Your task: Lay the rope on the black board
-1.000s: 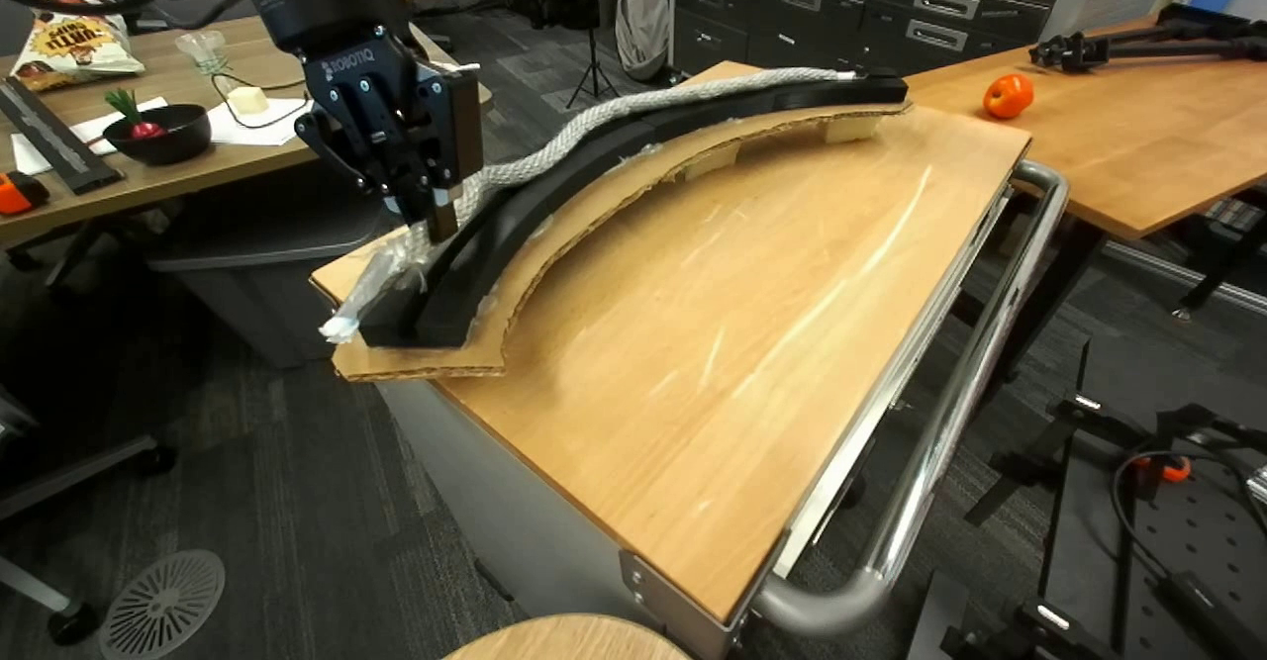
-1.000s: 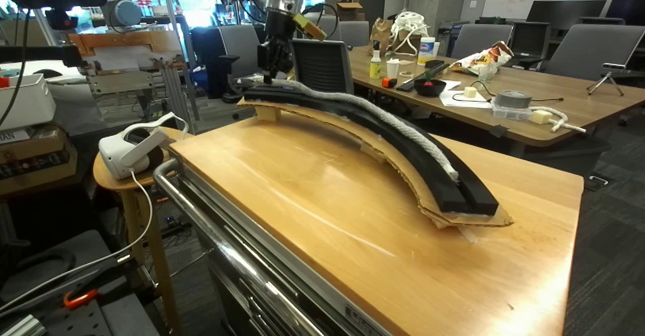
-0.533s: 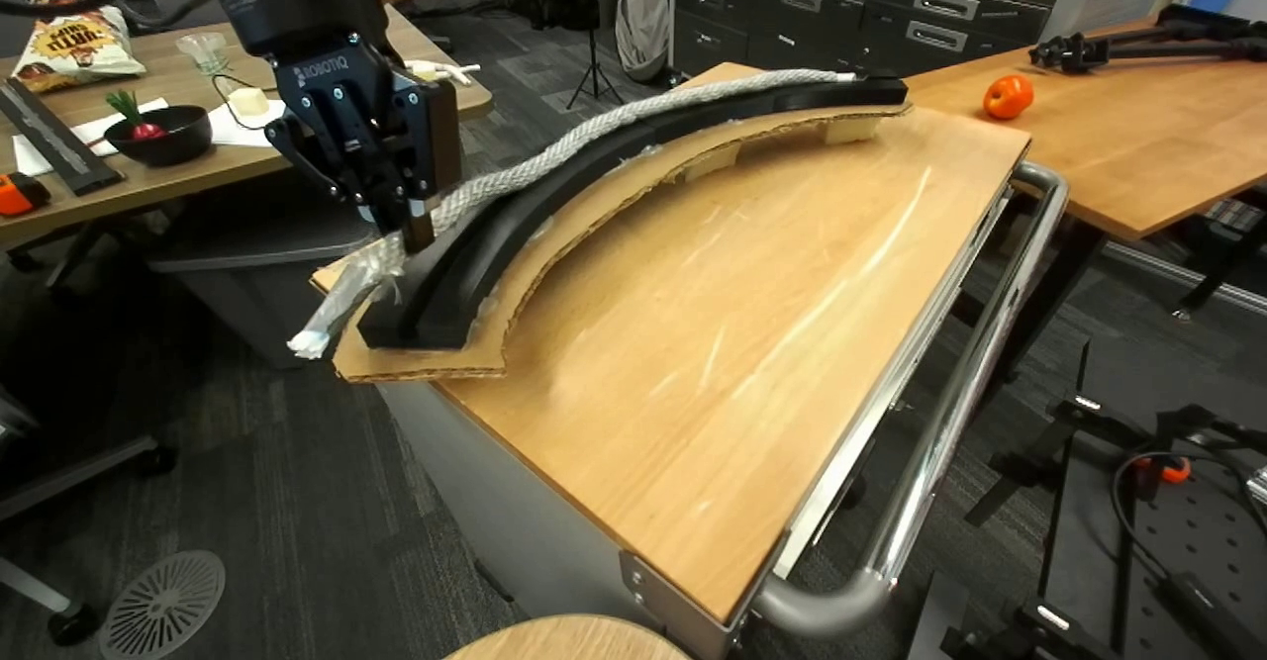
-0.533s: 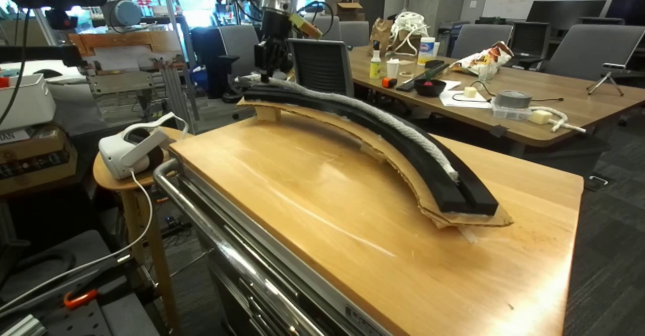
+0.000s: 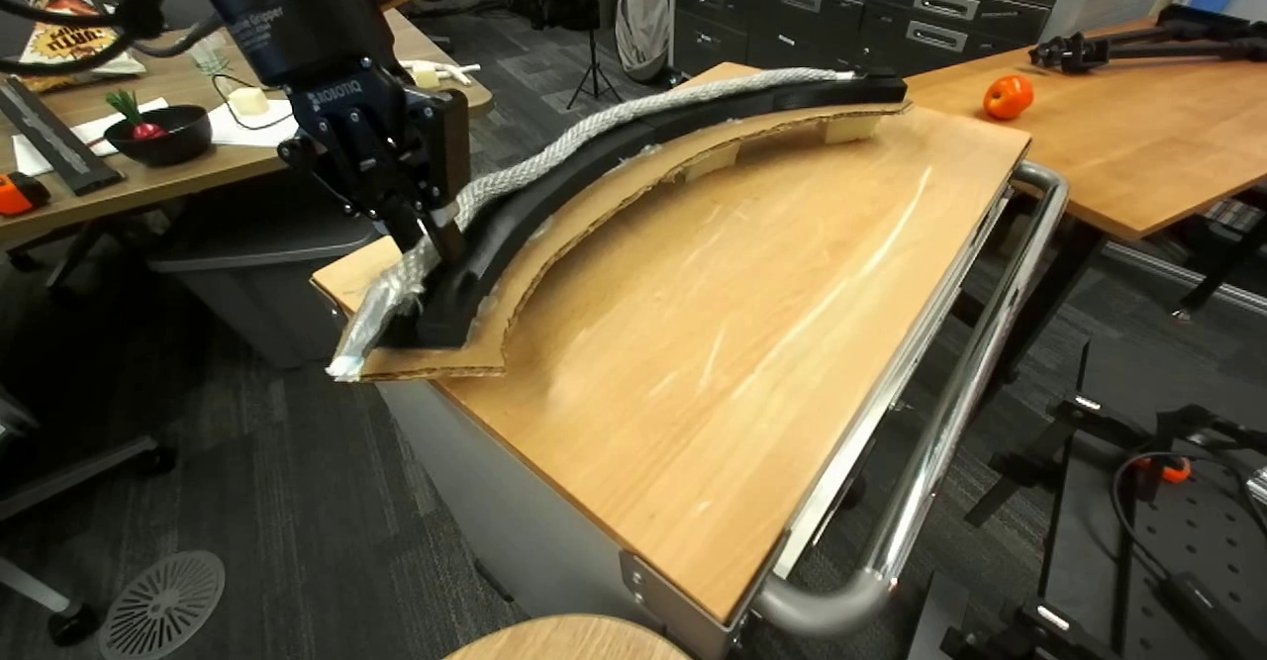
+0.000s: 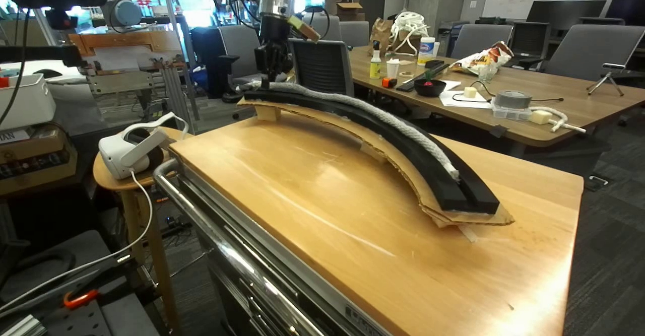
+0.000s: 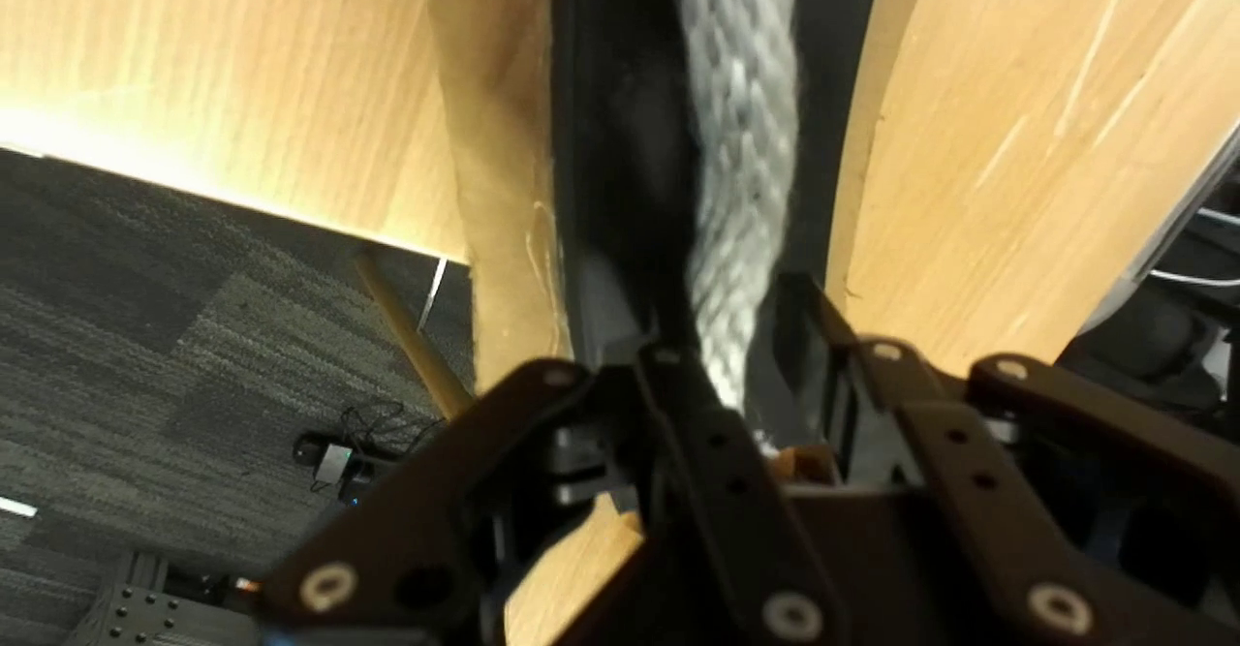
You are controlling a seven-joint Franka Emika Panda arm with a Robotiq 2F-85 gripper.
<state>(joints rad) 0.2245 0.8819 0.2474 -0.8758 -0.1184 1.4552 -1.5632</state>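
Bench [image 5: 752,373] first: it bears the whole layout. Cardboard base [image 5: 633,177] next, raised above it, one end at the short edge by the round stool [image 5: 569,638]. Black board [image 5: 599,157] on that, curving from there toward the opposite short edge, bowed away from the metal rail [image 5: 955,413]. Rope [image 7: 744,162] runs along the board's top; its frayed end [image 6: 454,176] stops short of the board's end by the opposite short edge. Gripper [image 5: 431,249] straddles the rope near the taped end [image 5: 381,299], fingers [image 5: 452,242] either side; cannot tell whether it pinches or has let go. Taped end looks outward of the board, over the cardboard's corner (touching or just above, no telling).

Judgement: last stretch, nearly done. Swing the taped end inward over the outer ridge [image 6: 474,187], lower until it bears on the board, part the fingers only a little, then lift straight up so neither drags the rope back.

Around: brown table [image 6: 549,81] beyond the long edge opposite the rail, bearing a chip bag [image 6: 484,59] and a dark bowl [image 5: 163,138]; all well apart from the work. In the way, I judge: that ridge, which the taped end must clear and a spreading finger may catch.
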